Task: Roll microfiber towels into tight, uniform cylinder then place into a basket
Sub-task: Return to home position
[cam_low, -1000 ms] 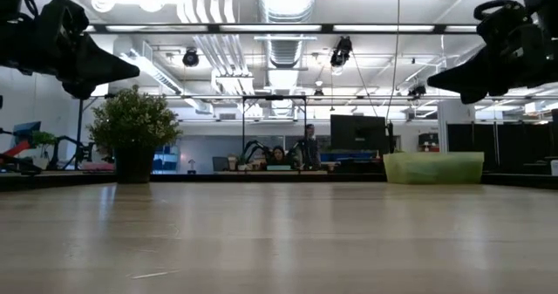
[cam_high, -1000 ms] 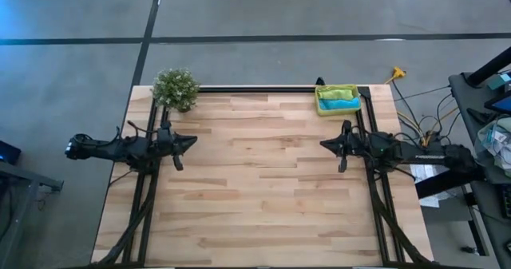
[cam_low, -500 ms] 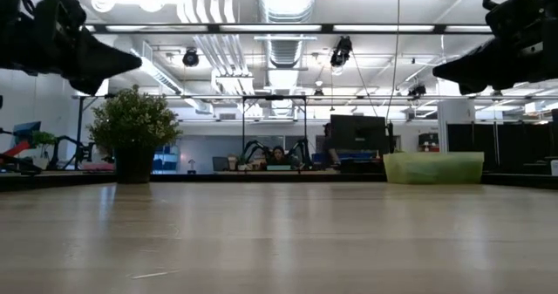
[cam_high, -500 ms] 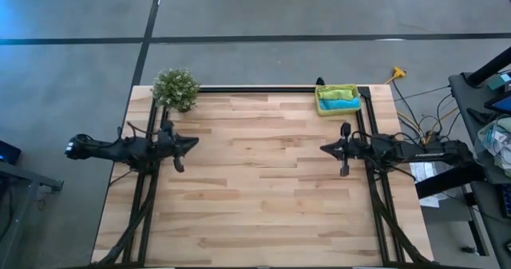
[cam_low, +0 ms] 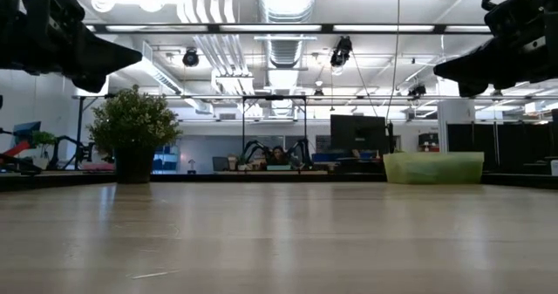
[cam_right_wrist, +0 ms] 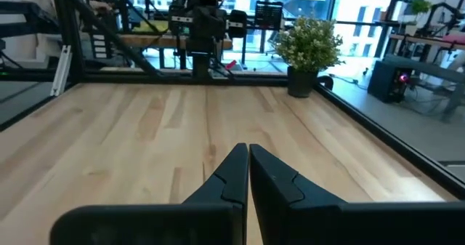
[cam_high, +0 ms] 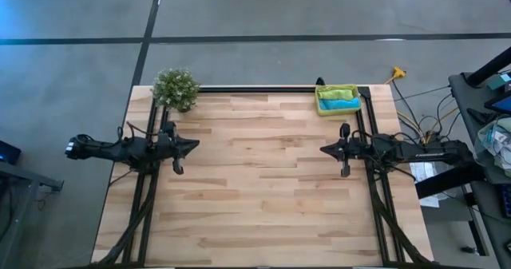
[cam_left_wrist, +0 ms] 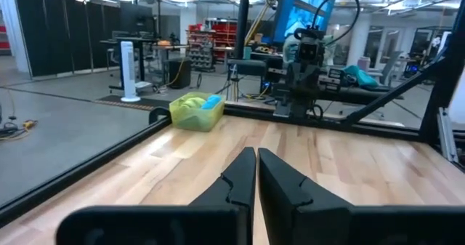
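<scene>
Rolled towels (cam_high: 340, 102) in yellow plastic basket (cam_high: 318, 102); left gripper (cam_high: 193, 144), right gripper (cam_high: 323, 148) closed.

Table (cam_high: 255, 181): open wood is found across the middle. Obstacles are listed from centre: potted plant (cam_high: 176, 88), 11 o'clock; basket (cam_low: 433, 167), 1 o'clock; left gripper (cam_high: 196, 144), raised, 9 o'clock; right gripper (cam_high: 322, 148), raised, 3 o'clock.

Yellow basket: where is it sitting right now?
High view: the basket sits at the table's far right corner, opposite the potted plant, holding the green towel and blue towel.
</scene>
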### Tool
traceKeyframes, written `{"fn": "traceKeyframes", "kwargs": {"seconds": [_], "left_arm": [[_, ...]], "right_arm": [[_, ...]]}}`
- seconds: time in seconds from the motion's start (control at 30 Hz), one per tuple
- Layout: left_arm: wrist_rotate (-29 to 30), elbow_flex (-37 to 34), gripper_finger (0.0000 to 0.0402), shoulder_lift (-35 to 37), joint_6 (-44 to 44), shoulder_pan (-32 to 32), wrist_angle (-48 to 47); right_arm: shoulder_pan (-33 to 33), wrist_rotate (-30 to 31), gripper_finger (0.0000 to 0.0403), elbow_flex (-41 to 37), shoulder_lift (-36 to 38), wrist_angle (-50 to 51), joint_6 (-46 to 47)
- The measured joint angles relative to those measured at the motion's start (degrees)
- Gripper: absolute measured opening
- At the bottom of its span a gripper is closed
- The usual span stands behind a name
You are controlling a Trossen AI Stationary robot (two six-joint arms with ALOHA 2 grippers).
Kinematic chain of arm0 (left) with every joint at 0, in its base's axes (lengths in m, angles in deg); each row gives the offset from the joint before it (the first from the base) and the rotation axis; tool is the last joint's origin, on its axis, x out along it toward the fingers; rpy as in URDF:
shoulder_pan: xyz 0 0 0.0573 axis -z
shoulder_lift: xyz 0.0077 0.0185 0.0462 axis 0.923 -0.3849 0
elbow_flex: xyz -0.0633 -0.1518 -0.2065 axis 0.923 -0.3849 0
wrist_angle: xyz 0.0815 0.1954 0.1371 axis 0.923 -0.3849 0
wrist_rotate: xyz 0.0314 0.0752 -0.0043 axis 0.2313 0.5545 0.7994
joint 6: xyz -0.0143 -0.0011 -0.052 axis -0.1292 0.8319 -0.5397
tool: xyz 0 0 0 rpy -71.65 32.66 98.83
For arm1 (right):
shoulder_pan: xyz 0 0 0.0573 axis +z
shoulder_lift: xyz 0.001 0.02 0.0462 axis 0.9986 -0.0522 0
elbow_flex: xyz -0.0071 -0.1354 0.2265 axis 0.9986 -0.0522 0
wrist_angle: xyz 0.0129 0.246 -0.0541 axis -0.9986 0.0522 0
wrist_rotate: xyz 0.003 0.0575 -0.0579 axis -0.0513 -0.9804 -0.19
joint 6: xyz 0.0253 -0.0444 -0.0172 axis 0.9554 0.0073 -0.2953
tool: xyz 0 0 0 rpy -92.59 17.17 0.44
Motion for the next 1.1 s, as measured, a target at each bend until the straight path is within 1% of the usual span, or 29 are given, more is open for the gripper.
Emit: {"fn": "traceKeyframes", "kwargs": {"seconds": [0.23, 0.57, 0.7, 1.1], "left_arm": [[-0.03, 0.00, 0.0000, -0.30, 3.23, -0.02, -0.06], [0.08, 0.00, 0.0000, -0.66, 3.10, -0.04, -0.02], [0.15, 0.00, 0.0000, -0.71, 3.08, -0.04, 0.00], [0.19, 0.02, 0.0000, -0.76, 3.06, -0.04, 0.02]], "right_arm": [[0.00, 0.01, 0.0009, 0.00, -0.01, -0.20, -0.03], [-0.04, 0.49, 0.0009, 0.00, -0.07, -0.30, -0.42], [-0.04, 0.49, 0.0009, 0.00, -0.29, -0.25, 1.28], [-0.04, 0.49, 0.0009, 0.00, -0.38, -0.23, -0.48]]}}
